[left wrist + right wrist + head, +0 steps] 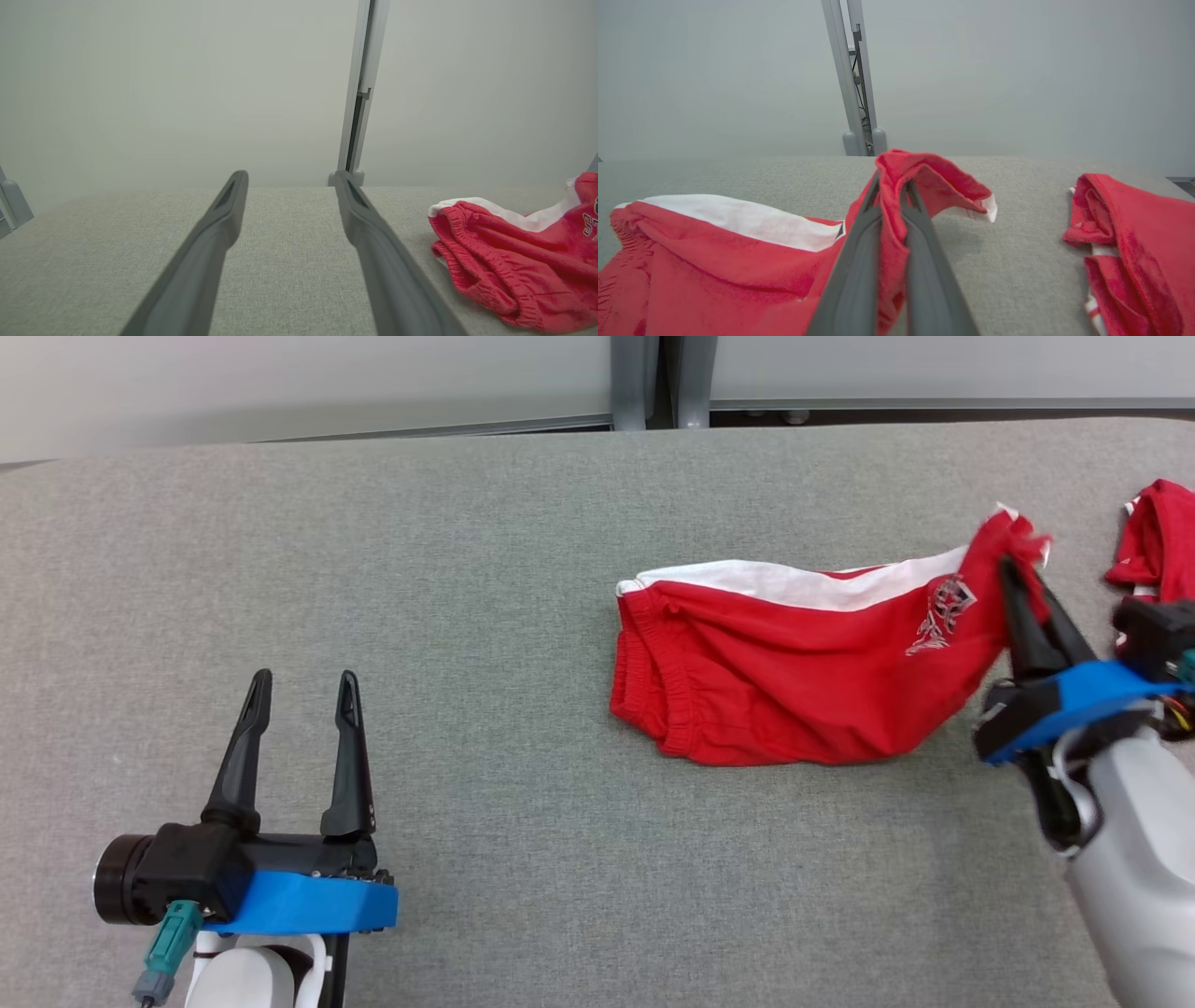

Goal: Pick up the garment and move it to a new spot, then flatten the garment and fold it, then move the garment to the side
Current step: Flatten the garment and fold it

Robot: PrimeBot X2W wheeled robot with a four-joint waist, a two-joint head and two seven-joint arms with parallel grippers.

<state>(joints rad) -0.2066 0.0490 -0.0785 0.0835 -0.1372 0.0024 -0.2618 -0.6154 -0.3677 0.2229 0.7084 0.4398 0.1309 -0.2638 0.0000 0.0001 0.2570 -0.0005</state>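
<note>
**Arms.** The left arm sits low at the near left, its pale forearm under a blue wrist plate. The left claw (305, 679) points away from the robot with both dark fingers spread wide and nothing between them. The right arm enters from the near right, its forearm angled up and inward. The right claw (1022, 581) is pinched tight on the right-hand end of the red shorts (794, 681). That end is raised, while the rest of the shorts lies on the surface.

**Task item.** The shorts lie right of centre, with the elastic waistband toward the left. A white band runs along the far edge, and a printed emblem (943, 611) sits near the gripped end.

**Surface.** The counter (420, 569) is covered in grey woven fabric. A second red garment (1162, 537) lies at the far right edge, apart from the shorts.

**Room.** Pale wall panels stand behind the counter, meeting at a grey metal post (653, 378).

**View differences.** The right wrist view shows red cloth sandwiched between the closed fingers, with a white-edged hem flopping past their tips. The left wrist view shows bare counter between the parted fingers, and the waistband end of the shorts off to the right, clear of them.
</note>
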